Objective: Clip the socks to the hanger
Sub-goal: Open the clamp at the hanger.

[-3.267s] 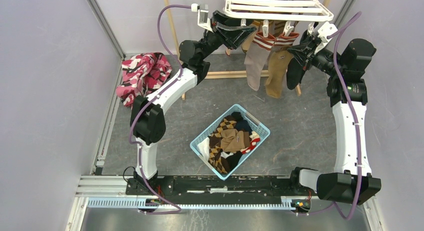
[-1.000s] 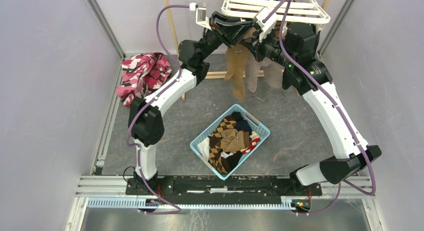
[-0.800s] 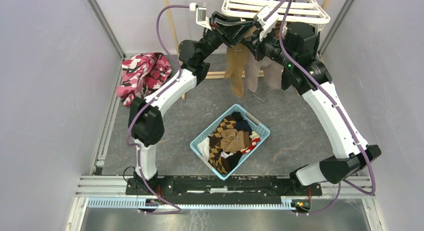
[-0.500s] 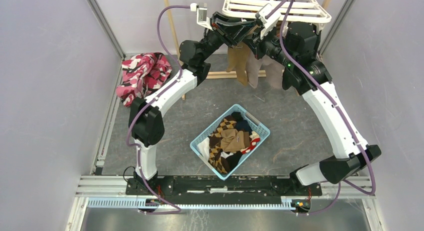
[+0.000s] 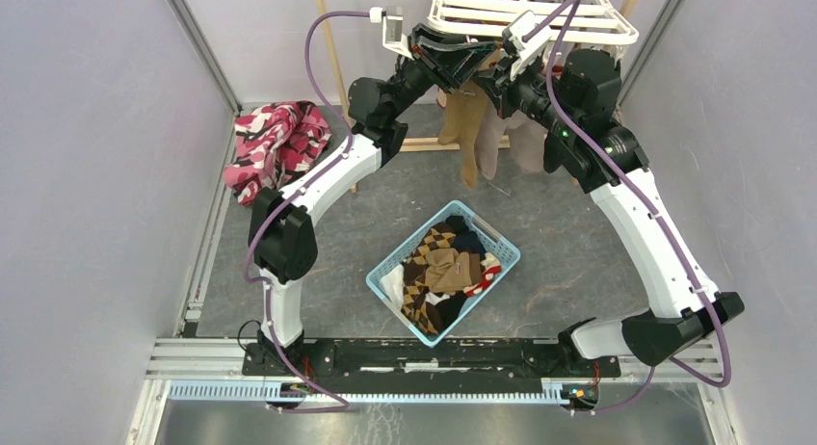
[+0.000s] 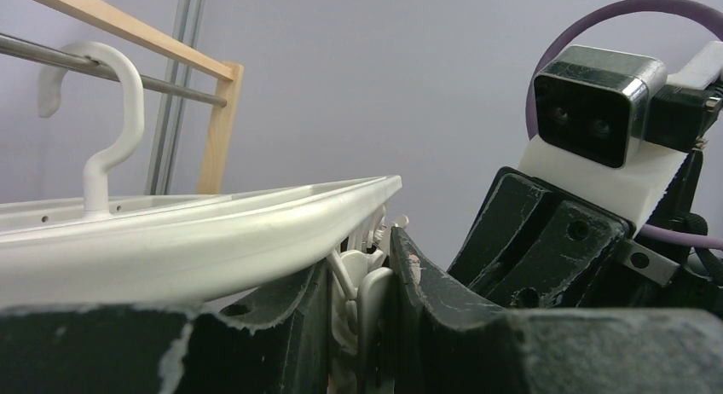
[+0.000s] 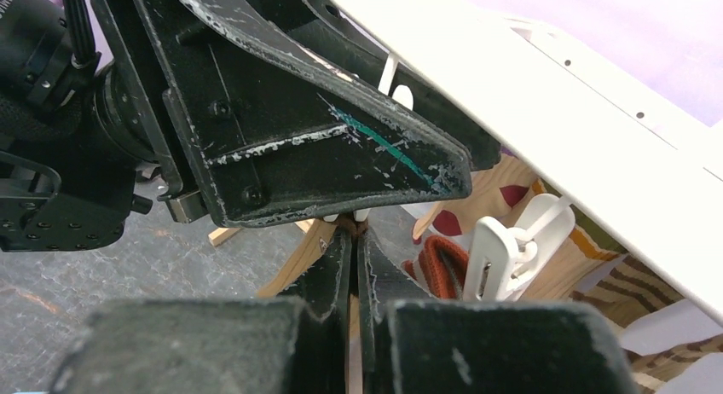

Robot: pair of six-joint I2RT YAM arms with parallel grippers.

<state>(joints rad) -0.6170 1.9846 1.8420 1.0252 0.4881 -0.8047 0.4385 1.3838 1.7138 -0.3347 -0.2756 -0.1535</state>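
The white hanger (image 5: 578, 21) hangs at the top of the overhead view. My left gripper (image 5: 479, 58) reaches under its front bar (image 6: 213, 232) and is shut on a dangling white clip (image 6: 368, 313), which its jaws squeeze. My right gripper (image 5: 491, 79) comes in from the right, shut on the top of a tan sock (image 5: 469, 127) that hangs straight down; a sliver of brown fabric (image 7: 356, 227) shows at its fingertips, just under the left gripper's finger (image 7: 341, 147). More socks (image 5: 525, 142) hang clipped behind. Another clip (image 7: 511, 249) holds a red-cuffed sock (image 7: 435, 266).
A light blue mesh basket (image 5: 411, 239) with several mixed socks (image 5: 443, 272) sits on the grey floor between the arms. A pink, red and black cloth (image 5: 277, 142) lies at the left. The thin wooden stand (image 5: 332, 50) rises behind the hanger, its foot bar (image 5: 424, 143) on the floor.
My right arm has moved left with the tan sock, bringing its top under the clip held by my left gripper. The left arm has barely moved.
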